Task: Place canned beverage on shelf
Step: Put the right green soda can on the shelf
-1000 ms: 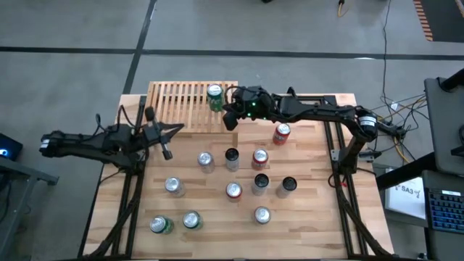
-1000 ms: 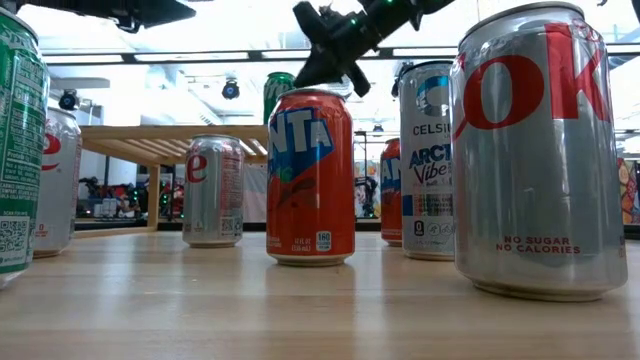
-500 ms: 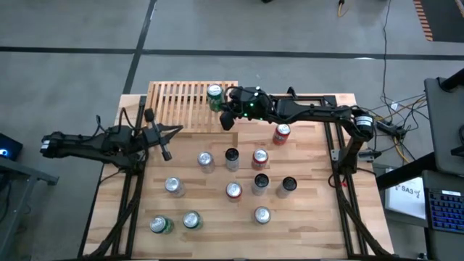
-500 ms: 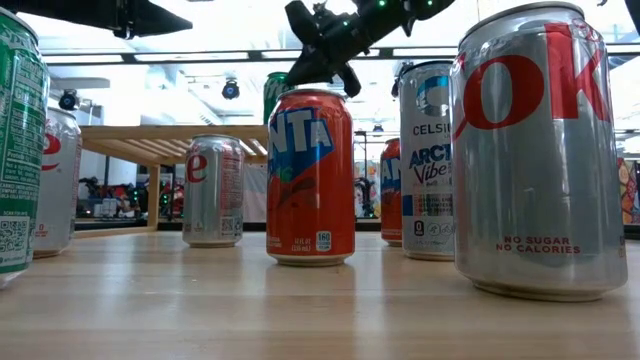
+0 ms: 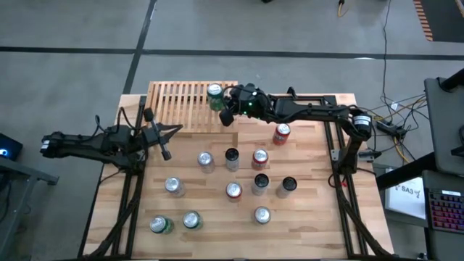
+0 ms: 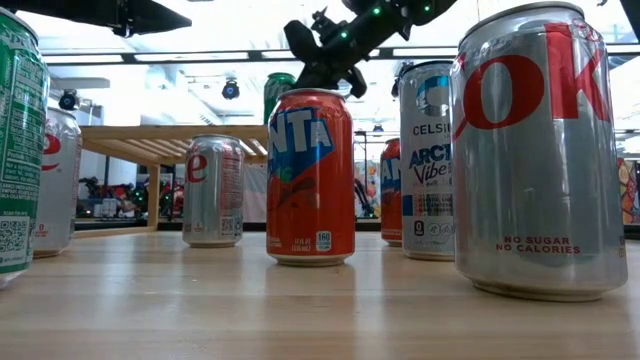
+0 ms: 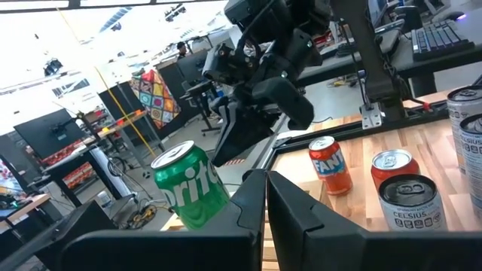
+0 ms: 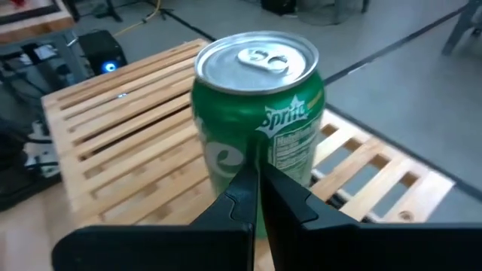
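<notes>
Sprite can (image 5: 214,96) upright on slatted shelf (image 5: 181,101) near its right end, placement looks done. Right hand (image 5: 227,116) just beside can, fingers closed, empty. Left hand (image 5: 166,153) closed, idle over tabletop (image 5: 312,196) left side, clear of remaining cans.

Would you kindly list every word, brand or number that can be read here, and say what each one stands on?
"Sprite": green can standing on the shelf.
"FANTA" (partly visible): orange can.
"CELSIUS", "ARCTIC Vibe" (partly cut off): white can.
"NO SUGAR NO CALORIES", large red "OK": silver can.
Fine print and the QR code on the other cans: too small to read.
</notes>
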You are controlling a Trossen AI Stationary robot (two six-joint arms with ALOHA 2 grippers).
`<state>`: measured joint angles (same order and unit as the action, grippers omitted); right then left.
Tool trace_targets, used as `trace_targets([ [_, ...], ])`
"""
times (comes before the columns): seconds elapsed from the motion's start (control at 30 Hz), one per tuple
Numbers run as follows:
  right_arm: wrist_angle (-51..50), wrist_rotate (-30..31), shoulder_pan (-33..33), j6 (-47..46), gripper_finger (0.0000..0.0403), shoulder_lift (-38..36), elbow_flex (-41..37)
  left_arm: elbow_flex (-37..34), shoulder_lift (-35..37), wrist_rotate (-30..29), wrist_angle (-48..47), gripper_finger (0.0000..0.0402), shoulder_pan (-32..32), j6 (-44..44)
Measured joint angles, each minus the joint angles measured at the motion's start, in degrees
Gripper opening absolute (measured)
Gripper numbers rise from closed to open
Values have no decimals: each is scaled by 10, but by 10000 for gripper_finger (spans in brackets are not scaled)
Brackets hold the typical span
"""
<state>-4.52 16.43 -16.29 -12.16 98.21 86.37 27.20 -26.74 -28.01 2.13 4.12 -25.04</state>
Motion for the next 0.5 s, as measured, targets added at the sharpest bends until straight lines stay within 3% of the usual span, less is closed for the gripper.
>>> trace_targets([
  [0.5, -1, -14, -9, 1, 9, 0, 0, 0, 0, -1, 0, 0, 0, 0],
])
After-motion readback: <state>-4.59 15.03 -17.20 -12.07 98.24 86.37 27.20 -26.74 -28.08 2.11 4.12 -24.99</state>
